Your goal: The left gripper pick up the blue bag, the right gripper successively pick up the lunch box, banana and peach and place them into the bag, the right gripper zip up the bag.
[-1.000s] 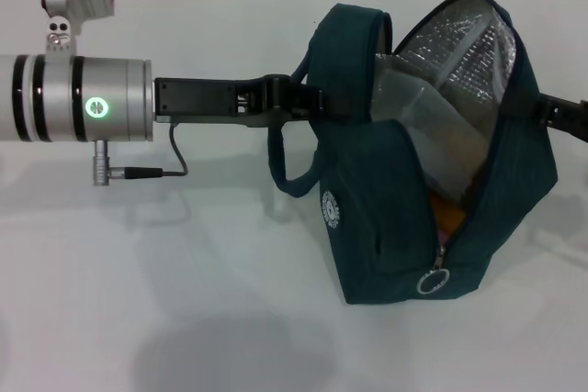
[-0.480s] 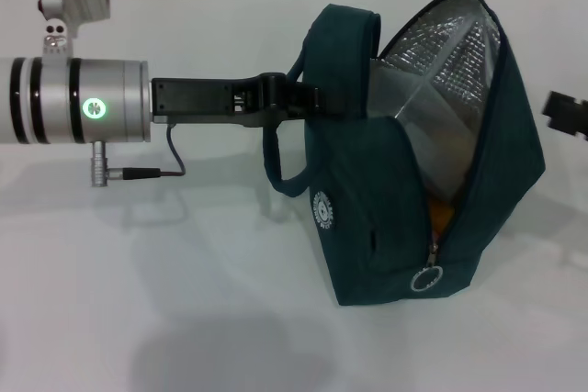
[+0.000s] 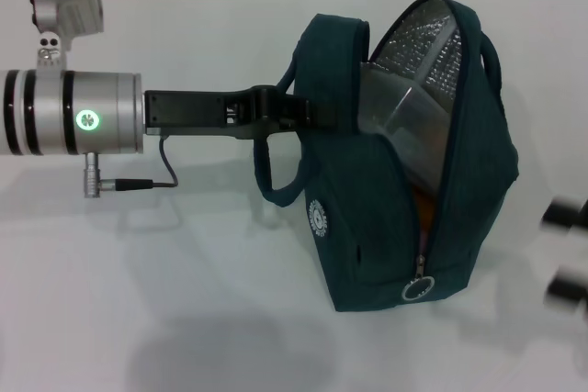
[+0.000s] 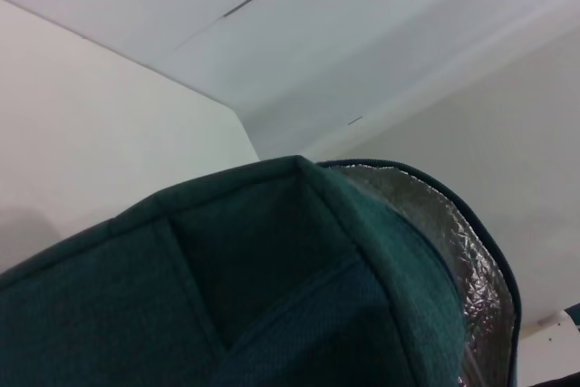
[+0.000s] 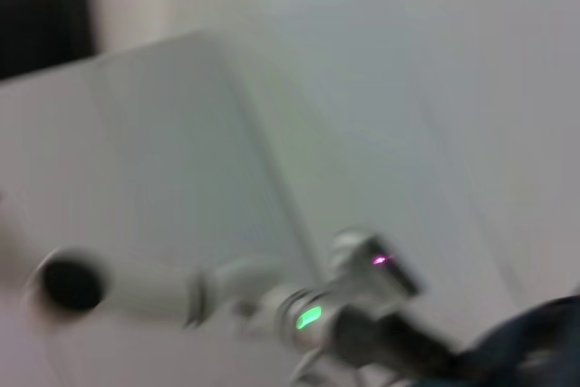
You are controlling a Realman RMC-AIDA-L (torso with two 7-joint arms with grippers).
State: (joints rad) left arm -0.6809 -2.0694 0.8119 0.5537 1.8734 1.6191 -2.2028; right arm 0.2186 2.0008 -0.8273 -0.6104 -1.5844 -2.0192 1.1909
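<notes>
Left gripper (image 3: 308, 117) gripping blue bag (image 3: 404, 227) over white table (image 3: 184, 300)

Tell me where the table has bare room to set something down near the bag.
Bare white table runs in front of the blue bag and under the left arm. There is also a bare strip behind the bag, up to the wall. It is tighter on the right, where the right claw sits near the bag, and at the handle, held by the left claw.
</notes>
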